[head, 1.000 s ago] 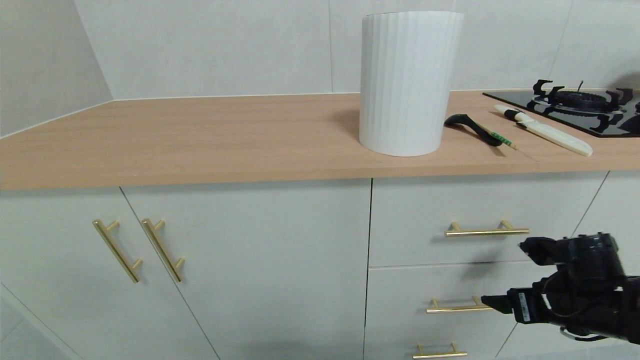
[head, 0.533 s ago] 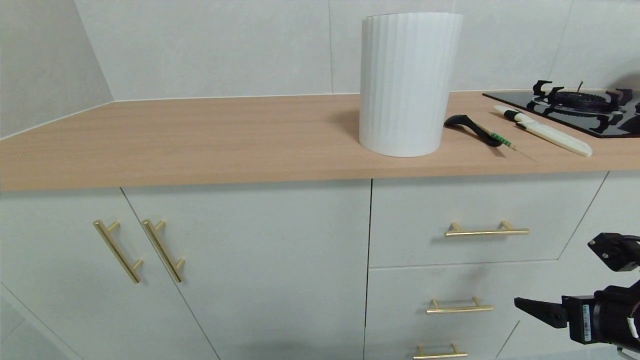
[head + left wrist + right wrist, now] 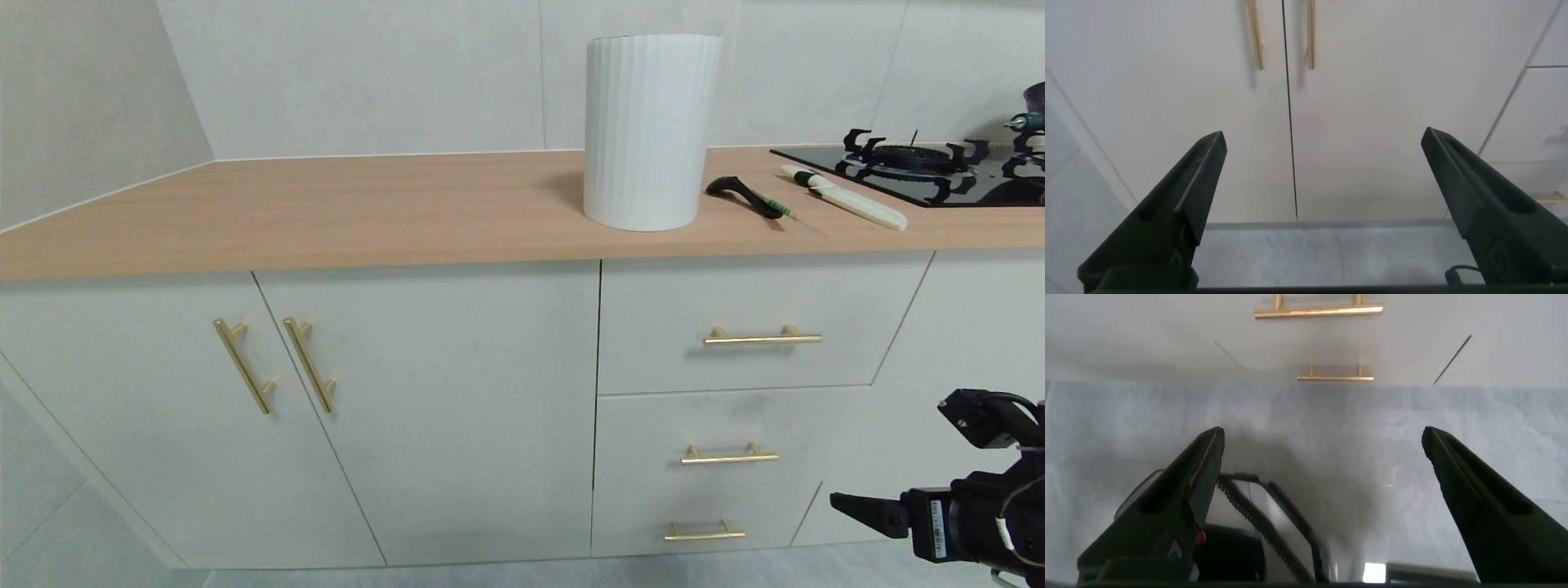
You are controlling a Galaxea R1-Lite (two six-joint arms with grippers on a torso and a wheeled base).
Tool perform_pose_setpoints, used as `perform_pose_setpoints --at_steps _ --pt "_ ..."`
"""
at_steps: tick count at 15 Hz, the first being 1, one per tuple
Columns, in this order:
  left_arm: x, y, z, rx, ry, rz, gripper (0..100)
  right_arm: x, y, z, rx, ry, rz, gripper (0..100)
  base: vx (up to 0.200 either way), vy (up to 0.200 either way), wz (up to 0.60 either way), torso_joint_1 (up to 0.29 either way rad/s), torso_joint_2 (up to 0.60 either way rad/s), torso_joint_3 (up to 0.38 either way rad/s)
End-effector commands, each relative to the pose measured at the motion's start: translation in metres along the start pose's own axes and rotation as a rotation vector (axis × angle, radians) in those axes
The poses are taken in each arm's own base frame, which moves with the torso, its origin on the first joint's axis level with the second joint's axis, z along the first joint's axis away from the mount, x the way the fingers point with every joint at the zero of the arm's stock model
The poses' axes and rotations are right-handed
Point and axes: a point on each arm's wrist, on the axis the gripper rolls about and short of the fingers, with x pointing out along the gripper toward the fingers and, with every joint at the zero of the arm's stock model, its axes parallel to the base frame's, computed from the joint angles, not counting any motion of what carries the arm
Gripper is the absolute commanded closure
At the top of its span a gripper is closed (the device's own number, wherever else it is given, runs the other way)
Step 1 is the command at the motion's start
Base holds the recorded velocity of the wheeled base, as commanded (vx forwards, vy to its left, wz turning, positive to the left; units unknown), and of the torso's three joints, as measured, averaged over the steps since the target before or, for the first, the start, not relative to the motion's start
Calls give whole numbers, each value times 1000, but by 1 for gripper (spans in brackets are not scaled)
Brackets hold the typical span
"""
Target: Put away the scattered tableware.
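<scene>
Judging by how things lie, nothing is put away yet: the black-handled utensil (image 3: 739, 189) and the white knife (image 3: 849, 206) lie loose on the worktop (image 3: 367, 204) beside the tall white holder (image 3: 645, 131), well above and beyond your right tool (image 3: 890, 453). That tool hangs low before the drawers (image 3: 735, 363), spread wide and empty. Your left tool (image 3: 1323, 143) is likewise wide and empty, facing the cupboard doors (image 3: 1372, 122), so all the picking up and stowing is left.

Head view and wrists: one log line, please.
right hand open, low before drawers | left hand open, facing cabinet doors | white knife, black utensil on counter
</scene>
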Motion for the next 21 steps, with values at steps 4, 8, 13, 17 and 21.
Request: perform_pose_setpoints --at_steps 4,8,13,17,21 --pt "0 0 0 0 0 0 0 108 -10 -12 -16 16 -110 0 0 0 0 0 0 0" --pt "0 0 0 0 0 0 0 154 -16 -24 -105 -50 -147 0 0 0 0 0 0 0" --pt "0 0 0 0 0 0 0 173 -11 -18 -129 -71 -134 0 0 0 0 0 0 0" --pt "0 0 0 0 0 0 0 197 -9 -9 -161 -109 -165 0 0 0 0 0 0 0" --pt "0 0 0 0 0 0 0 217 -10 -7 -186 -125 -194 0 0 0 0 0 0 0"
